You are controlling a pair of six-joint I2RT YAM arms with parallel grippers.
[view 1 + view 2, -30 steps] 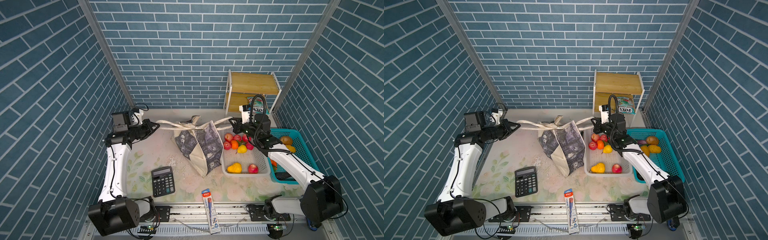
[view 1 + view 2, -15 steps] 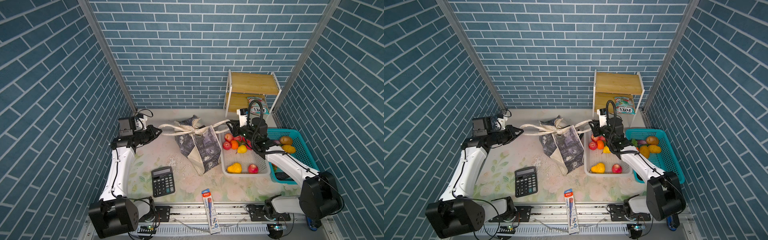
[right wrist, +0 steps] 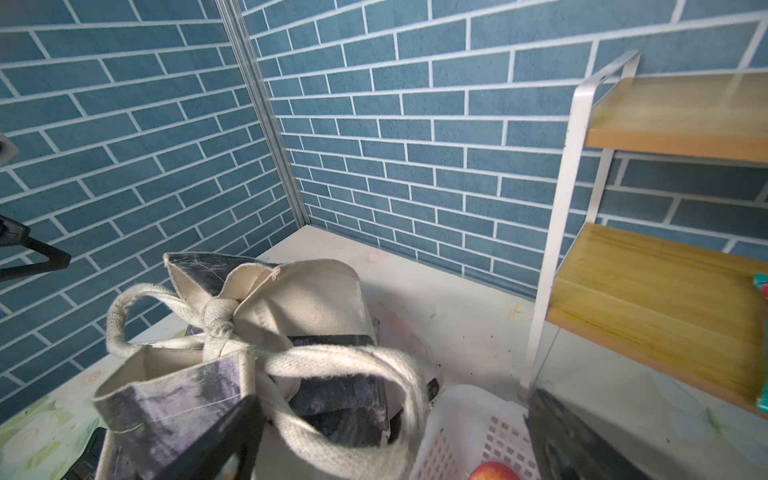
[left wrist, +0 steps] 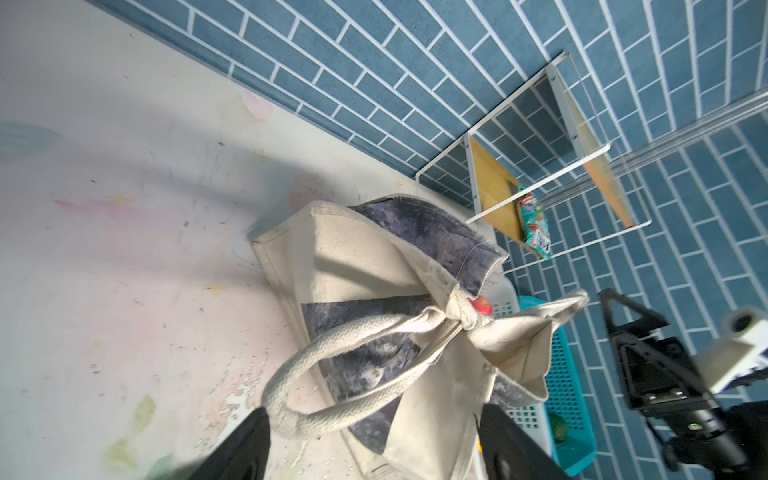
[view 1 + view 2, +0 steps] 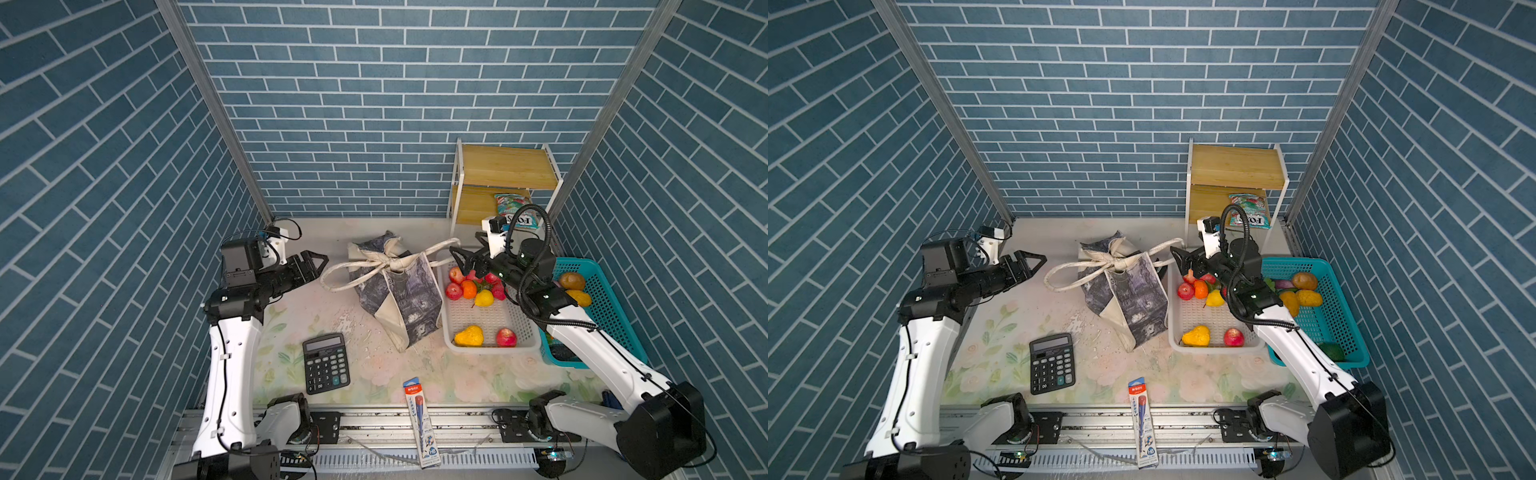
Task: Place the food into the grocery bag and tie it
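Observation:
The grocery bag (image 5: 399, 299) (image 5: 1129, 299) stands mid-table, its cream straps tied in a knot (image 5: 384, 262) over the mouth. One slack strap loop (image 4: 332, 374) droops toward my left gripper (image 5: 319, 262) (image 4: 374, 436), which is open just left of it, gripping nothing. The other loop (image 3: 374, 374) hangs by my right gripper (image 5: 459, 257) (image 3: 395, 440), also open, above the white basket's far corner. Toy fruits (image 5: 473, 289) lie in the white basket, and a teal candy packet (image 5: 515, 210) rests on the shelf. Whatever is inside the bag is hidden.
The white basket (image 5: 490, 347) touches the bag's right side, with a teal basket (image 5: 598, 316) of more produce beyond it. A wooden shelf (image 5: 505, 166) stands at the back right. A black calculator (image 5: 326, 363) and a blue pencil pack (image 5: 422, 419) lie near the front edge.
Both grippers went from shut on the taut straps to open and let them go. The arms stayed near the bag, and the loops now hang slack.

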